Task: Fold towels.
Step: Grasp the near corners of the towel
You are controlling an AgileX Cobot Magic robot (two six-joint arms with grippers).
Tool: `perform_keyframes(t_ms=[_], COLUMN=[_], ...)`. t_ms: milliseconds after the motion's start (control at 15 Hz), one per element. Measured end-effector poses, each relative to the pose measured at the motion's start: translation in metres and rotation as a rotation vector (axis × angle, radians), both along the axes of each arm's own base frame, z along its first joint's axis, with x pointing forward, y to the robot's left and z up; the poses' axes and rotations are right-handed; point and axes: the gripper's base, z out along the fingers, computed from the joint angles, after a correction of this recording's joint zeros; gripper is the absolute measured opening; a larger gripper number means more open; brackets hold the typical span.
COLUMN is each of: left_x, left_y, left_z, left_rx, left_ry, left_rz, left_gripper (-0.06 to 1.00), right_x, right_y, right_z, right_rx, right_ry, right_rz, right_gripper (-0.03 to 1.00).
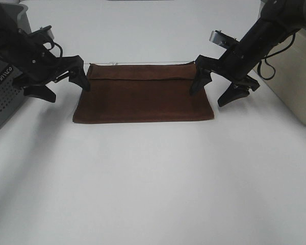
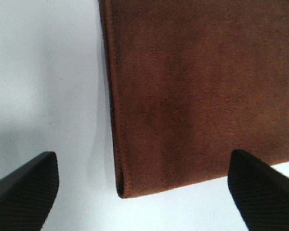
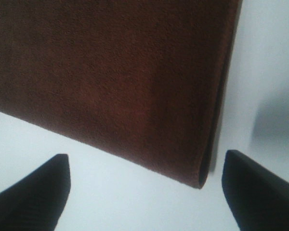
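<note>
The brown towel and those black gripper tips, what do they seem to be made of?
The towel looks like soft cloth, matte and fuzzy, with a stitched hem along its edge. The fingertips of the left gripper look like matte black rubber or plastic; fine diagonal ribbing shows, but which material is unclear.

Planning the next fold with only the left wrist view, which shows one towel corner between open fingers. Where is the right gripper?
Observer: The right gripper is open at the towel's right edge in the high view, holding nothing.
Operator: Is the towel folded already?
Observer: Yes. From above it lies flat as a wide rectangle, with a layer's hem running along just inside its back edge.
</note>
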Motion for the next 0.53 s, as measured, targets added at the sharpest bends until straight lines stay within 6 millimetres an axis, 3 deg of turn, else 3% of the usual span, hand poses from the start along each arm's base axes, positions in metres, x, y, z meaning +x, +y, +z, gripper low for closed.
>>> perform_keyframes(t_ms=[200, 400, 533], left_x=[0.003, 0.008, 0.010], left_y=[-0.003, -0.017, -0.023], left_z=[-0.029, -0.039, -0.045], left_rx=[-0.008, -0.021, -0.037], left_ry=[0.040, 0.032, 0.041], left_rz=[0.028, 0.015, 0.019], left_gripper=[0.84, 0.76, 0.69], right_x=[0.003, 0.005, 0.006], right_y=[0.001, 0.001, 0.005], right_z=[-0.005, -0.030, -0.035], right_rx=[0.015, 0.010, 0.048], right_ry=[-0.033, -0.006, -0.007], right_rz=[0.006, 0.007, 0.004], right_gripper=[0.80, 0.74, 0.67])
